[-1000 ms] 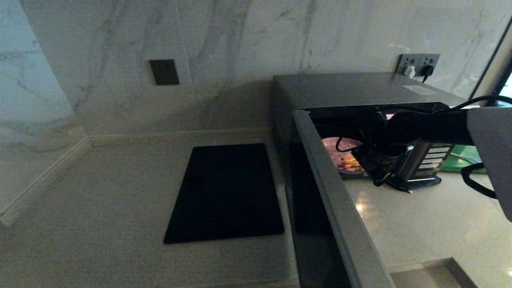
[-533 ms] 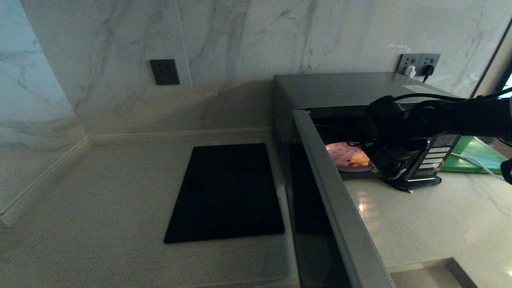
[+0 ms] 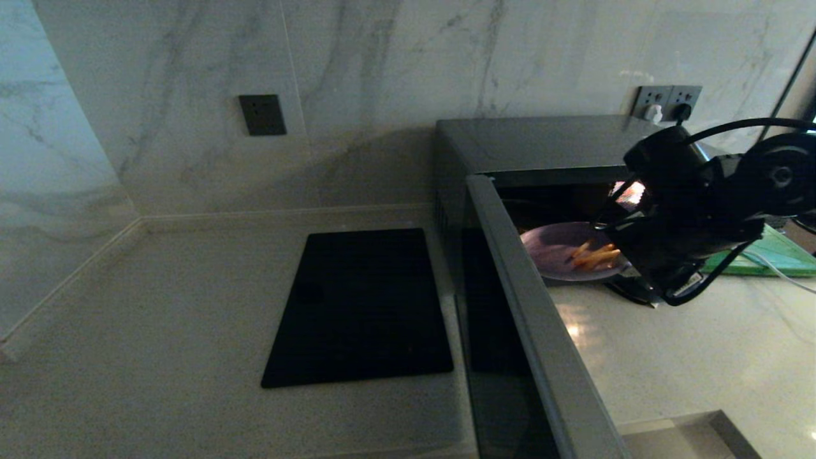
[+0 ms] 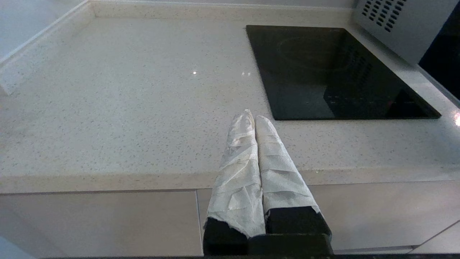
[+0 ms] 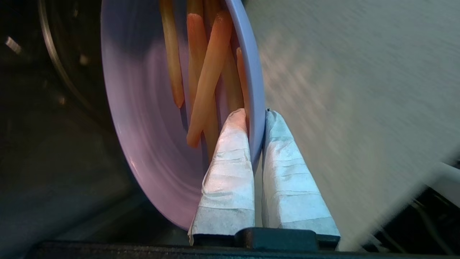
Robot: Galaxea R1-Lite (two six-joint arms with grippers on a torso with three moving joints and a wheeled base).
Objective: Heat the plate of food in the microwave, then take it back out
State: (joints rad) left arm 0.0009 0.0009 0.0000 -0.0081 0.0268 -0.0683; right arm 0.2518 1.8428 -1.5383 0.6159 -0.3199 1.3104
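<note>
The microwave (image 3: 542,143) stands at the right of the counter with its door (image 3: 529,319) swung wide open toward me. The lavender plate of food (image 3: 558,255) sits at the mouth of the cavity, part of it past the front sill, with orange-tan sticks (image 3: 593,257) on it. My right gripper (image 3: 631,271) is shut on the plate's near right rim. In the right wrist view the rim of the plate (image 5: 143,108) is pinched between the taped fingers of the right gripper (image 5: 256,113), beside the sticks (image 5: 208,72). My left gripper (image 4: 251,115) hangs shut and empty at the counter's front edge.
A flat black panel (image 3: 360,306) lies set into the countertop left of the microwave. A green board (image 3: 778,255) lies on the counter behind my right arm. Wall sockets (image 3: 666,102) with plugs sit above the oven. Pale countertop (image 3: 669,344) stretches in front of the cavity.
My right arm has drawn back to the right, and the plate has come with it from deep inside the lit cavity to the opening. The left arm has not moved.
</note>
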